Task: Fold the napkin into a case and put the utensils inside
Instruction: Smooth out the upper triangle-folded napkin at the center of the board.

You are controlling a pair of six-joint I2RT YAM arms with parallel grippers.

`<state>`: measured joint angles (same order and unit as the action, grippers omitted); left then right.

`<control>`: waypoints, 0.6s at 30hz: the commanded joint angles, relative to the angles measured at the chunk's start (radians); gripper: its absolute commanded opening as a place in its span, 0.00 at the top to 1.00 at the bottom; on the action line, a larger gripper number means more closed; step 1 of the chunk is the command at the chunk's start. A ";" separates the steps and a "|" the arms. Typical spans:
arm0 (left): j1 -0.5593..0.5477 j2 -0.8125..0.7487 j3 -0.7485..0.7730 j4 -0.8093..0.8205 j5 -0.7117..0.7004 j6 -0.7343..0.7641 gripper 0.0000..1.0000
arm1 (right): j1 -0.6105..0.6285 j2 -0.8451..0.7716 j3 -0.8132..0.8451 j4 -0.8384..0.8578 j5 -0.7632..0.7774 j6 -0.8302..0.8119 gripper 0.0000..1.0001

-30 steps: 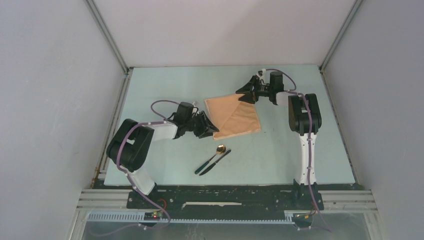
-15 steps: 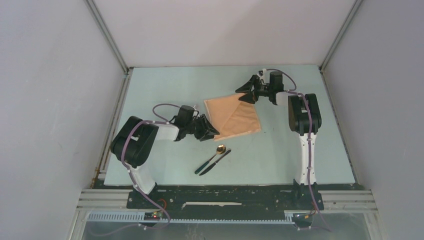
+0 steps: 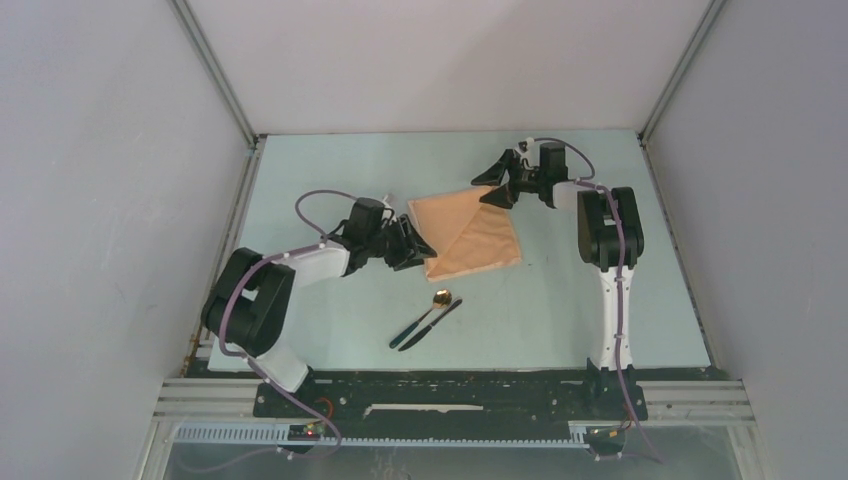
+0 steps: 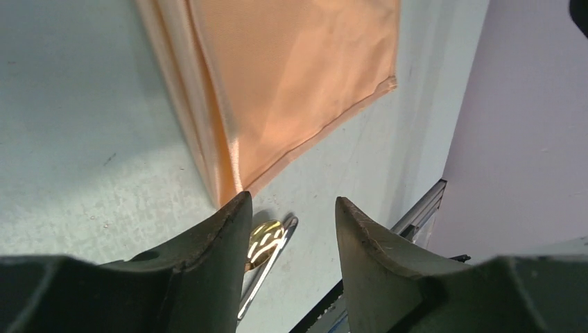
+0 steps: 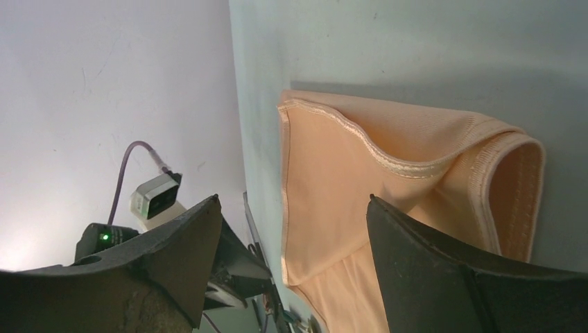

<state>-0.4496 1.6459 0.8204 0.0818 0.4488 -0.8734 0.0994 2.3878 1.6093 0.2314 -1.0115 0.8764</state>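
Progress: the napkin (image 3: pixel 470 235) lies mid-table as a flat, layered square, and I judge no flapped pouch is formed yet. The spoon (image 3: pixel 440 298) and knife (image 3: pixel 447 312) lie side by side on the table (image 3: pixel 330 180), near the napkin's front edge and outside it. Further folding remains, then loading.

My left gripper (image 3: pixel 418 250) sits at the near-left corner, jaws apart and empty, the corner just beside one fingertip (image 4: pixel 232 215). My right gripper (image 3: pixel 492 185) sits at the far-right corner, jaws wide, the cloth edge just beyond them, unclamped.
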 commanded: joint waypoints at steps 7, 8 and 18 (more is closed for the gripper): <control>-0.025 -0.016 0.061 -0.005 0.009 0.000 0.53 | 0.007 -0.064 0.042 0.021 0.012 -0.002 0.15; -0.032 0.002 0.065 0.019 0.026 -0.014 0.56 | 0.009 -0.059 0.046 0.030 0.011 0.006 0.15; -0.031 0.114 0.080 0.093 0.027 -0.035 0.70 | 0.018 -0.005 0.104 0.028 0.024 0.029 0.08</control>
<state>-0.4820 1.7248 0.8688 0.1207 0.4732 -0.8997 0.1120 2.3844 1.6573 0.2287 -0.9989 0.8917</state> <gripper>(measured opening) 0.317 0.896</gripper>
